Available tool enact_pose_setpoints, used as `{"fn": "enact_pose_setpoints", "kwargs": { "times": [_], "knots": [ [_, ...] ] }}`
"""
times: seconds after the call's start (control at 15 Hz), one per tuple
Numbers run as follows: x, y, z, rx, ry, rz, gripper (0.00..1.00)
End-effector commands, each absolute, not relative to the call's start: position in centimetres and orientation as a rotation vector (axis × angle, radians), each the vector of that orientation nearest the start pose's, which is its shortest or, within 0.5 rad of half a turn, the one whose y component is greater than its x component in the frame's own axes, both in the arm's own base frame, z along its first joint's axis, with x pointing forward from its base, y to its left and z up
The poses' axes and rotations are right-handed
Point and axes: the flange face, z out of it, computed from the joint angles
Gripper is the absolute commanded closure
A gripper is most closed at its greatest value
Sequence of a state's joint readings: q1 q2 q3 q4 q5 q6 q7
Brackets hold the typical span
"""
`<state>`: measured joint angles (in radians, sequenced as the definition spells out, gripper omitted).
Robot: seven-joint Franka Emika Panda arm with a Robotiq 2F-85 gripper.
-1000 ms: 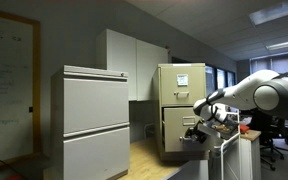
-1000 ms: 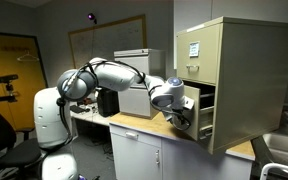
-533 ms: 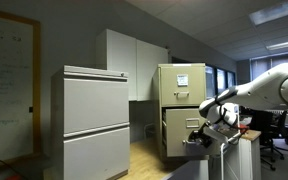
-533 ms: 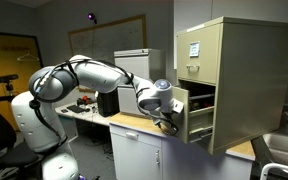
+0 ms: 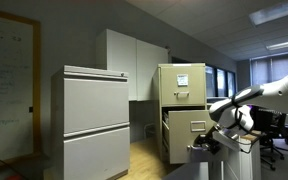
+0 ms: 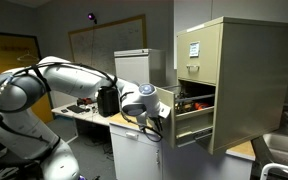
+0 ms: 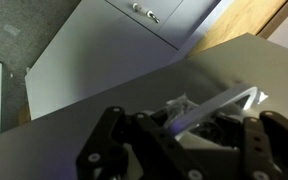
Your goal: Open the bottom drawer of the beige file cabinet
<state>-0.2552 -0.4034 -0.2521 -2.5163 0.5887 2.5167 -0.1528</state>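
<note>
Gripper (image 6: 163,122) fingers nearly shut (handle (image 7: 219,105) sits between them). Bottom drawer (image 6: 190,126) of beige file cabinet (image 6: 239,80) is straight ahead, partly out, and slides toward the gripper.

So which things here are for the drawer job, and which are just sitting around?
For the job:
beige file cabinet
its bottom drawer, pulled out
the handle at the drawer front

Just there:
grey two-drawer cabinet
whiteboard
white wall cabinets
</note>
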Motion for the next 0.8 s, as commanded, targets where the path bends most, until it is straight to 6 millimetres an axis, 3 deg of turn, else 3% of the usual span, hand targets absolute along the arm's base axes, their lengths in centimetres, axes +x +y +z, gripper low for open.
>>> {"fn": "enact_pose_setpoints", "kwargs": {
  "times": [0.0, 0.67, 0.73],
  "knots": [
    [34.0, -21.0, 41.9, -2.513, 0.957, -0.552, 0.99],
    [32.5, -20.0, 42.8, -2.471, 0.973, -0.583, 0.99],
    [32.4, -19.9, 43.1, -2.464, 0.972, -0.600, 0.72]
  ]
}}
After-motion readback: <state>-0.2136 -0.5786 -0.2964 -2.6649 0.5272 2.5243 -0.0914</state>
